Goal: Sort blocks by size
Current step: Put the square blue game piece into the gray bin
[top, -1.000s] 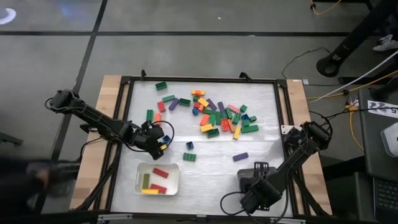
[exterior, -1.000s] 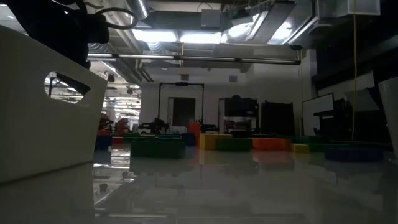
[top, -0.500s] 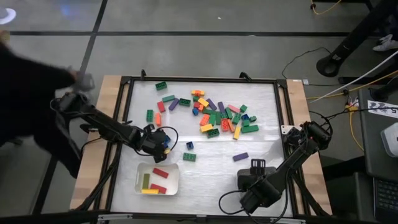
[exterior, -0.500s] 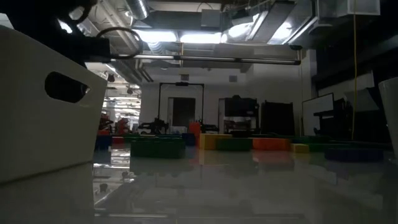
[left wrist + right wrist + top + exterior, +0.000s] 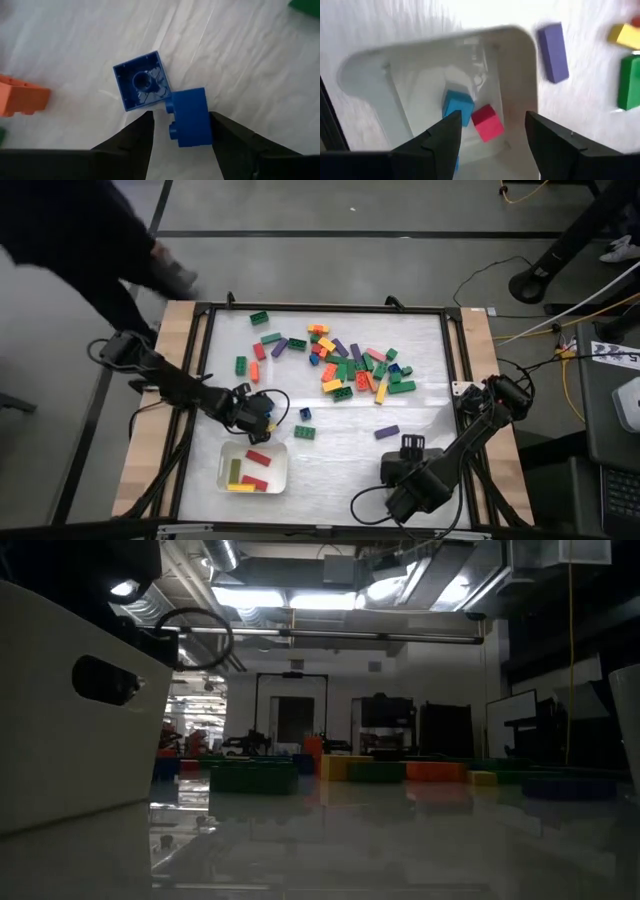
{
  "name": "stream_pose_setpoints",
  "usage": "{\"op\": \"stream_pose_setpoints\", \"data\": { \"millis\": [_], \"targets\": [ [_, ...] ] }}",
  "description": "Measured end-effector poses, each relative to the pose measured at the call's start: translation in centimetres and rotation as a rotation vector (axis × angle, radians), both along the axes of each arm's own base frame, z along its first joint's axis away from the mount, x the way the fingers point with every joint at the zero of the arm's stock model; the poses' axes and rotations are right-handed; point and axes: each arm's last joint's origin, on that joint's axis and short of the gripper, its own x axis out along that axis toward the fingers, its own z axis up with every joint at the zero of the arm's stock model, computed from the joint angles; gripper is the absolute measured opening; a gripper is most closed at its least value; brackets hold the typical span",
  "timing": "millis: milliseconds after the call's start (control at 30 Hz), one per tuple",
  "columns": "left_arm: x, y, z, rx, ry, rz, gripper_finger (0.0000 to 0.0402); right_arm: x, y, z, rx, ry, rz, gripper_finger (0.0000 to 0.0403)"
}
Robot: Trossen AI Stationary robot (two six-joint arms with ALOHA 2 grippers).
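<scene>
The left end effector [image 5: 177, 132] hangs low over the white tabletop [image 5: 420, 350], just above the pale rectangular tray [image 5: 280, 452] that holds long red and yellow bricks, its two dark fingers [image 5: 132, 137] spread. A small blue squarish studded plastic brick [image 5: 189, 119] sits between them, close against one finger; whether it is truly pinched or only lying there I cannot tell. A second small blue square brick [image 5: 141, 81], turned hollow side up, touches its corner.

The right end effector [image 5: 492, 130] waits over another pale tray [image 5: 520, 75] near the tabletop's right front, fingers apart and empty; that tray holds a light blue cube [image 5: 458, 106] and a red cube [image 5: 487, 122]. The main scatter of coloured blocks [image 5: 350, 360] lies mid-tabletop, well apart from both trays.

Risk, as I judge it: the brick sits off-centre, so closing could twist it or squirt it out sideways. The touching upturned brick could be nudged or dragged along. A person's dark trouser leg reaches near the tabletop's far left corner, close to the left arm.
</scene>
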Motion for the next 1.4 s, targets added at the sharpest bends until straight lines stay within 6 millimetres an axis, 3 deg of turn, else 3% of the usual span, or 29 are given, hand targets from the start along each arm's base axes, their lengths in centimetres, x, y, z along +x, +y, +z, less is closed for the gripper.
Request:
{"op": "stream_pose_setpoints", "data": {
  "millis": [100,267,500,900,1133,1400],
  "targets": [
    [0.0,0.0,-0.2,0.004,0.009,-0.001,0.0147,0.4,-0.2,0.0,-0.023,-0.033,0.040,0.0218],
    [0.0,0.0,0.0,0.000,-0.002,0.000,0.0075,1.8,-1.0,0.0,-0.093,-0.127,0.144,0.0218],
    [0.4,-0.1,1.3,-0.021,-0.053,-0.003,0.0073,5.8,-3.1,0.3,-0.197,-0.315,0.292,0.0218],
    [2.6,-1.5,8.1,-0.230,-0.356,-0.224,0.0081,12.5,-7.1,1.7,-0.176,-0.558,0.602,0.0218],
    [2.9,-1.8,10.1,-0.319,-0.520,-0.290,0.0079,14.6,-7.7,3.0,-0.222,-0.717,0.797,0.0218],
    [3.5,-2.2,11.0,-0.365,-0.623,-0.356,0.0079,15.4,-7.7,3.9,-0.311,-0.799,0.955,0.0218]
  ]
}}
